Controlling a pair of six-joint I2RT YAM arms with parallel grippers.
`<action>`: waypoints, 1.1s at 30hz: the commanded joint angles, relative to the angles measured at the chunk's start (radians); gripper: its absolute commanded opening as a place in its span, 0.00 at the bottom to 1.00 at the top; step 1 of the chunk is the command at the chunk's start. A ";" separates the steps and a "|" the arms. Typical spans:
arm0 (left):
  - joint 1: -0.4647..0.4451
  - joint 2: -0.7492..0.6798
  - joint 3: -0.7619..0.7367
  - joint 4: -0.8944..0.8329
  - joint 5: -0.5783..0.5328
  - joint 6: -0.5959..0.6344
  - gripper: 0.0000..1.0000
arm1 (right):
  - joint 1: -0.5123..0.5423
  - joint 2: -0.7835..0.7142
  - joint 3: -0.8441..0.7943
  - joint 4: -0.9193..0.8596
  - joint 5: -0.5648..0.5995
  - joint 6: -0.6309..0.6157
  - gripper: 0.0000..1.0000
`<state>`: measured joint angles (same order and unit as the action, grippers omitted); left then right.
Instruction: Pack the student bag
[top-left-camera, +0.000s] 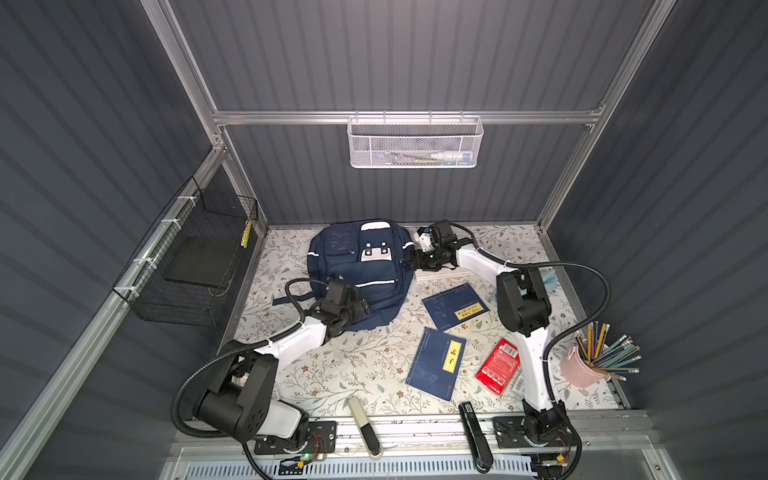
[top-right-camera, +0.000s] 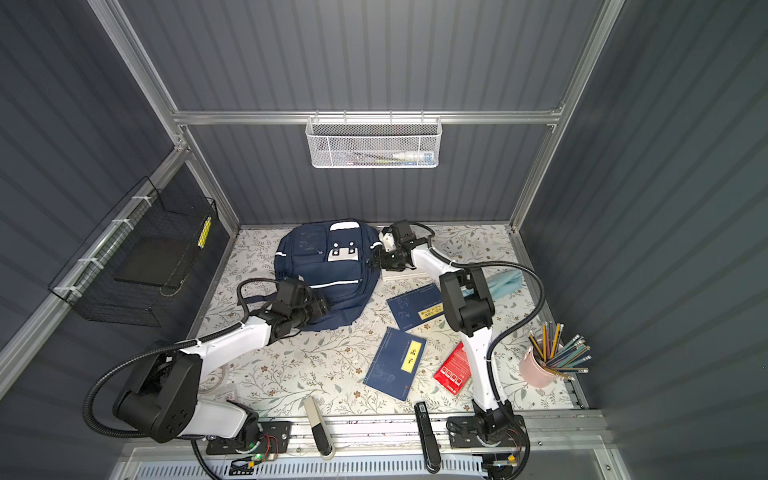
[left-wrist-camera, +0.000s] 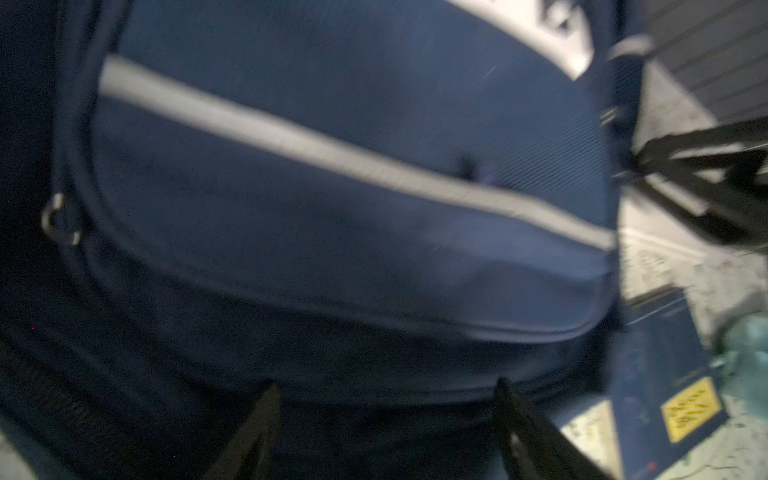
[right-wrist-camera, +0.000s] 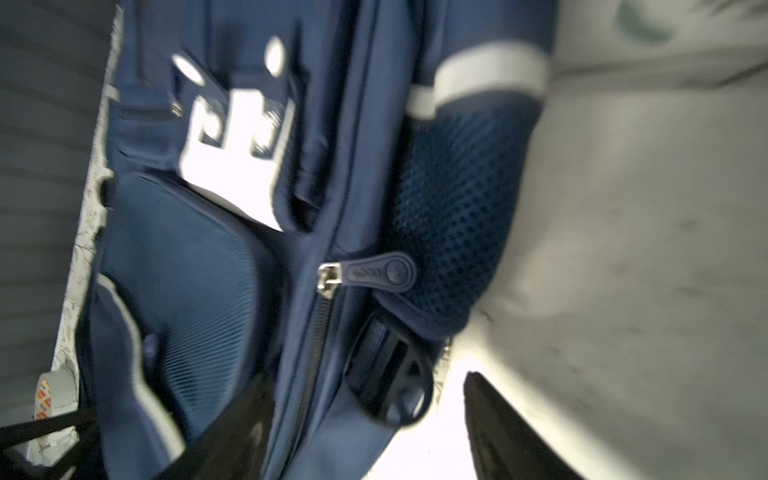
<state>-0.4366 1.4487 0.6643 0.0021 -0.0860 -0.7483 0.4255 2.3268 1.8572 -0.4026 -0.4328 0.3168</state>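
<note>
Student bag (top-left-camera: 356, 286) lies on the floral tabletop (top-left-camera: 353, 368); left tool (left-wrist-camera: 386, 384) and right tool (right-wrist-camera: 365, 378) gape.

Sharp, evenly lit top views; blurred wrist views, white glare beside student bag (right-wrist-camera: 199, 270)

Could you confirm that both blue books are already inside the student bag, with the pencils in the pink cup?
No: both top views show the far blue book and the near blue book lying on the table beside the student bag, not inside it. The pencils are in the pink cup.
</note>
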 joint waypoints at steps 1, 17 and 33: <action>0.011 0.039 -0.004 -0.016 -0.050 -0.050 0.71 | 0.011 0.023 0.069 -0.086 -0.031 0.031 0.58; 0.234 0.127 0.223 -0.085 -0.085 0.149 0.51 | 0.270 -0.249 -0.284 0.008 -0.101 0.033 0.29; 0.096 -0.183 0.217 -0.319 -0.084 0.199 0.83 | 0.114 -0.368 -0.255 -0.174 0.181 -0.933 0.67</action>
<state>-0.2523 1.3010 0.9115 -0.2035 -0.1608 -0.5674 0.5011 1.9057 1.5951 -0.5056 -0.3141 -0.3145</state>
